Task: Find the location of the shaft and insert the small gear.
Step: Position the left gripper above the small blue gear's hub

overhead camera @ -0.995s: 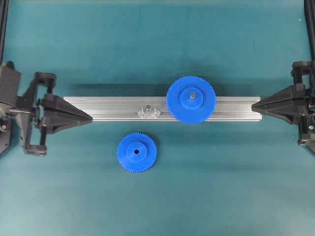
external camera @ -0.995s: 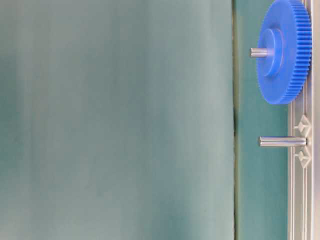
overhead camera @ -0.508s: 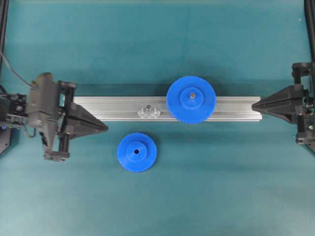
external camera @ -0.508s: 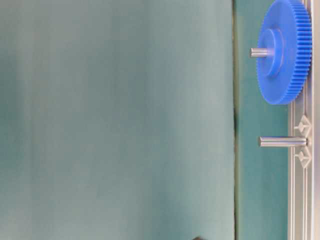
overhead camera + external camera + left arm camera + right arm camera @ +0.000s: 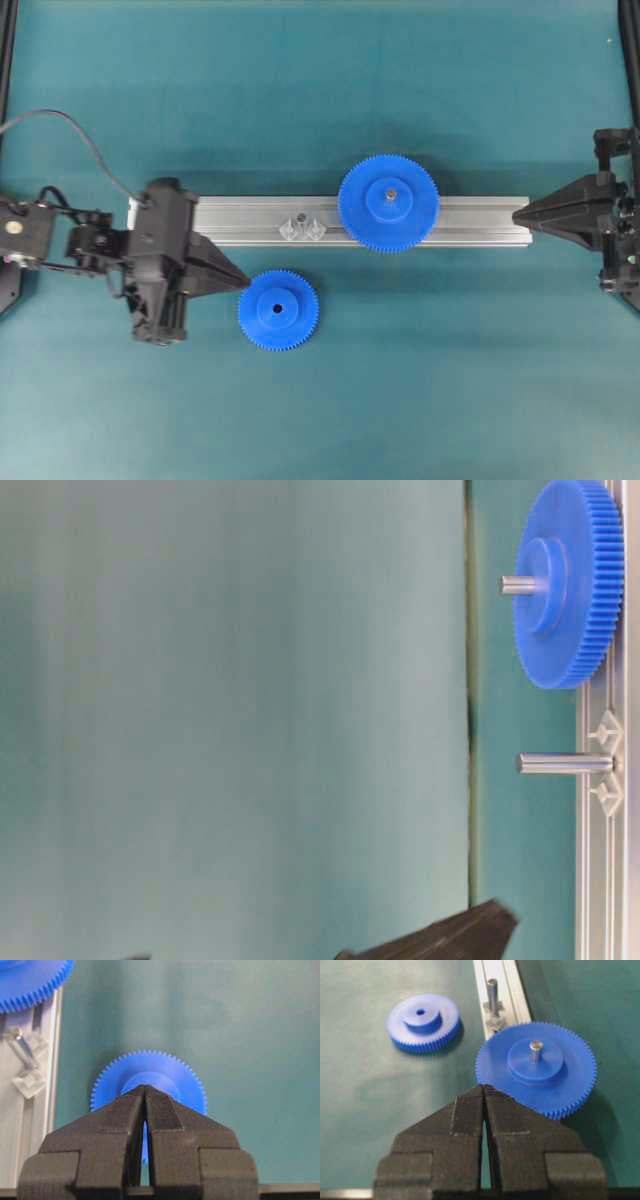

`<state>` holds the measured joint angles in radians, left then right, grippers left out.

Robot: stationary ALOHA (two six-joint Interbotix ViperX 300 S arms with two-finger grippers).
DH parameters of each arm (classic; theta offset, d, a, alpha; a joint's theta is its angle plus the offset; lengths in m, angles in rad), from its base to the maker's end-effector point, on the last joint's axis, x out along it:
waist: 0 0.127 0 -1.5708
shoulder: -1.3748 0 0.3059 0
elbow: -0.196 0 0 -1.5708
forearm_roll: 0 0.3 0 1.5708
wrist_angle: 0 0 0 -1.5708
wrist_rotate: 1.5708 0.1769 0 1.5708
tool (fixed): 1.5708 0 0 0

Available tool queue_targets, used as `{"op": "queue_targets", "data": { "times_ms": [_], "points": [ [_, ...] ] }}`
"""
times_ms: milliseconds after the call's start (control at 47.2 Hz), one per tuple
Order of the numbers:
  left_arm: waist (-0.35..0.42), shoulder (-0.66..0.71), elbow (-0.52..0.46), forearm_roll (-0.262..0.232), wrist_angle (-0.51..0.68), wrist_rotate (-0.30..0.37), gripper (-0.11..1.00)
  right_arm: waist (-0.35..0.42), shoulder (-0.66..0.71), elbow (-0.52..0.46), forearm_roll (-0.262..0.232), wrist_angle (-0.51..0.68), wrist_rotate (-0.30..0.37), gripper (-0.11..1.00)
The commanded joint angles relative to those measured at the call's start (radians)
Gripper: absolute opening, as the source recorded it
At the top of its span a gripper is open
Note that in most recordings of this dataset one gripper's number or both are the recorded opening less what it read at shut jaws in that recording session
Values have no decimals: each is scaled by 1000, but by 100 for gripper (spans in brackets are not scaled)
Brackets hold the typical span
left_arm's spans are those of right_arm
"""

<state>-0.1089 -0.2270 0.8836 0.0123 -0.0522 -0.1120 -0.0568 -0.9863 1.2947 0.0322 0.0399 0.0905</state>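
Two pincers, both pressed together and holding nothing. The left gripper (image 5: 240, 280) points straight at the small gear (image 5: 278, 310), which lies flat just ahead of its tips; the right gripper (image 5: 517, 214) waits well apart. That gear looks light, rigid plastic, probably best pinched across the toothed rim or raised hub. The shaft (image 5: 492, 991) stands upright on the rail (image 5: 470, 222), bare. No containers here.
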Motion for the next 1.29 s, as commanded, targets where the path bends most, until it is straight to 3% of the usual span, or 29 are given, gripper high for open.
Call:
{"op": "queue_targets", "data": {
  "times_ms": [0, 296, 868, 1270],
  "points": [
    [-8, 21, -48, 3, 14, 0, 1, -8, 8, -9, 2, -5, 9, 0],
    [-12, 95, -109, 2, 44, 0, 1, -9, 5, -5, 0, -3, 9, 0],
    [-18, 183, -218, 2, 209, 0, 1, -12, 5, 6, 2, -5, 9, 0],
    [-18, 252, -322, 2, 407, 5, 1, -20, 3, 12, 0, -5, 8, 0]
  ]
}}
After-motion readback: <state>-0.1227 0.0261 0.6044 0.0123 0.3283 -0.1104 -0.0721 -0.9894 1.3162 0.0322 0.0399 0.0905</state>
